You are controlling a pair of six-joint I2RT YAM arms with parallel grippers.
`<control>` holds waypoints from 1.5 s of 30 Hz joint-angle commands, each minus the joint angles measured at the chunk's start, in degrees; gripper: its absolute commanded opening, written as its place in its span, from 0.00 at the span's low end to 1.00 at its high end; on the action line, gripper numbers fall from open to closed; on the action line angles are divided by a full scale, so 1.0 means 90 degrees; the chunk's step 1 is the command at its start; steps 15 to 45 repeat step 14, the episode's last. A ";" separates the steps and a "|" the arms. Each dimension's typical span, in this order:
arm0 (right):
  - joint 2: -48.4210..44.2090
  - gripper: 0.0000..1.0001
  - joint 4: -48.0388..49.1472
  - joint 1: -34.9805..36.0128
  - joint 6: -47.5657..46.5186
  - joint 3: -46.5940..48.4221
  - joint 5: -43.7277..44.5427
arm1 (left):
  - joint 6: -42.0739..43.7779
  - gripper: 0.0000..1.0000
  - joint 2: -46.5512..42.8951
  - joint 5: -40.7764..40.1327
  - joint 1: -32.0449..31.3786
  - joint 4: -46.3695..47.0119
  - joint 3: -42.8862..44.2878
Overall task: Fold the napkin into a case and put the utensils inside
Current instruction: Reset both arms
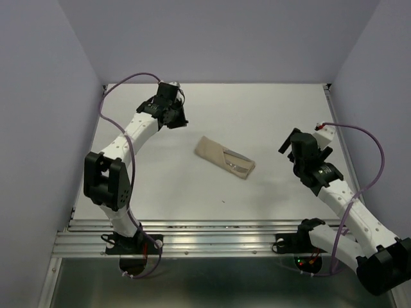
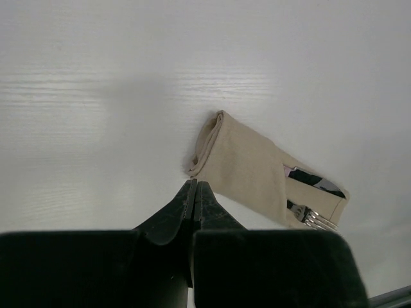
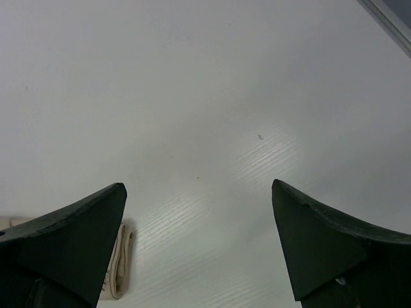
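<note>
A white bench (image 1: 160,186) is stretching between pale walls, lying bare all round the case (image 1: 221,156). The left end effector (image 2: 194,189) is hovering beyond the case, pressed together. The right end effector (image 3: 198,186) is hanging well to its right, spread wide and empty. The utensils (image 2: 308,215) are sitting inside the case, metal ends peeking out. The task is looking done, with the next move calling only for keeping clear.

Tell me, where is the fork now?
The fork pokes out of the folded napkin, central in the overhead view, between the left arm and right arm.
</note>
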 commanded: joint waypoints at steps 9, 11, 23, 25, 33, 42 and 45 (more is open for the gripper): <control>-0.0063 1.00 -0.0756 -0.0026 0.1379 0.0283 0.1045 | 0.0153 0.14 -0.2883 -0.1533 0.0228 0.0719 -0.0876; -0.0170 1.00 -0.0737 -0.0026 0.1389 0.0244 0.1113 | 0.0124 0.15 -0.3293 -0.1836 0.0267 0.0856 -0.1070; -0.0239 1.00 -0.0658 -0.0026 0.1253 0.0195 0.1181 | 0.0143 0.18 -0.3781 -0.2197 0.0296 0.1110 -0.1208; -0.0239 1.00 -0.0658 -0.0026 0.1253 0.0195 0.1181 | 0.0143 0.18 -0.3781 -0.2197 0.0296 0.1110 -0.1208; -0.0239 1.00 -0.0658 -0.0026 0.1253 0.0195 0.1181 | 0.0143 0.18 -0.3781 -0.2197 0.0296 0.1110 -0.1208; -0.0239 1.00 -0.0658 -0.0026 0.1253 0.0195 0.1181 | 0.0143 0.18 -0.3781 -0.2197 0.0296 0.1110 -0.1208; -0.0239 1.00 -0.0658 -0.0026 0.1253 0.0195 0.1181 | 0.0143 0.18 -0.3781 -0.2197 0.0296 0.1110 -0.1208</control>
